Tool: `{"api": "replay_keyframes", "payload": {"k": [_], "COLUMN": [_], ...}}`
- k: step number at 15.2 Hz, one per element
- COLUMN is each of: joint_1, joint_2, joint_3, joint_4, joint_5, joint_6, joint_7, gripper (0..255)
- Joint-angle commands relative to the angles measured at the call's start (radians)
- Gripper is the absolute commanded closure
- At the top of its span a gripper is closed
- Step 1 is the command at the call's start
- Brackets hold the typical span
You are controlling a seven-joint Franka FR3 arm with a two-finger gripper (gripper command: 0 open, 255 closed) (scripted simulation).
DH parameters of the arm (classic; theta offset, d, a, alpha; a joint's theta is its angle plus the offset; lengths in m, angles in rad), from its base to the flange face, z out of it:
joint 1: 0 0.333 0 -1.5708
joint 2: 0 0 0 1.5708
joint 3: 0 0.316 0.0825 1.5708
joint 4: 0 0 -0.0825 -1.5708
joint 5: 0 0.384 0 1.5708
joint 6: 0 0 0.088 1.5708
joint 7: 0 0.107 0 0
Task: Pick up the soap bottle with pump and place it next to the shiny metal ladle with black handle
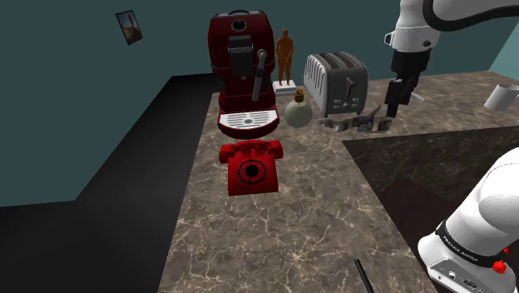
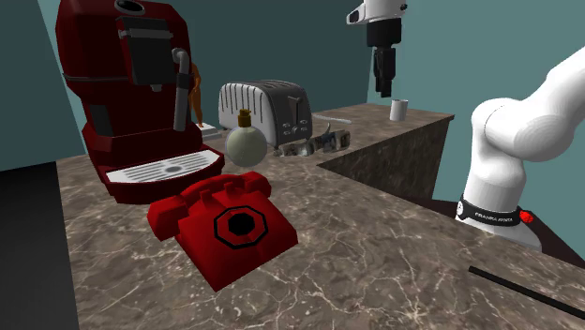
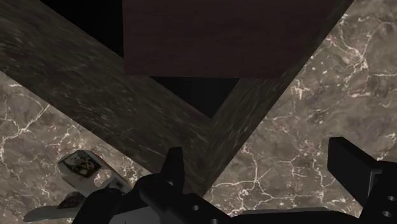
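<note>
Shoulder view, left to right. A red coffee machine [image 1: 241, 62] stands at the back of the table [image 1: 283, 225], and a red telephone [image 1: 252, 166] lies in front of it. The soap bottle [image 1: 299, 111], round, pale and upright, stands on the table between the coffee machine and the toaster [image 1: 336, 81]. A shiny metal object [image 1: 366, 123] lies just before the toaster. The end effector [image 1: 392, 108] hangs in the air to that object's right, well apart from the bottle, fingers spread and clasping nothing. A white mug [image 1: 501, 96] stands farthest right.
</note>
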Motion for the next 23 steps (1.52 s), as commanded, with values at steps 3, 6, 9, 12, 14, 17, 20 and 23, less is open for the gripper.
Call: {"api": "replay_keyframes", "payload": {"k": [3, 6, 9, 12, 14, 17, 20, 23], "joint_1": [0.001, 0.001, 0.001, 0.001, 0.001, 0.000, 0.000, -0.001], "joint_2": [0.075, 0.187, 0.299, 0.411, 0.484, 0.595, 0.705, 0.817], "joint_3": [0.001, 0.002, 0.003, 0.003, 0.003, 0.002, 0.002, 0.000], "joint_4": [0.032, 0.089, 0.158, 0.237, 0.296, 0.393, 0.502, 0.624], "joint_5": [0.002, 0.006, 0.008, 0.011, 0.013, 0.015, 0.018, 0.021], "joint_6": [0.052, 0.121, 0.178, 0.224, 0.249, 0.275, 0.291, 0.295], "joint_7": [0.008, 0.019, 0.029, 0.038, 0.043, 0.050, 0.057, 0.063], "gripper": [0, 0, 0, 0, 0, 0, 0, 0]}}
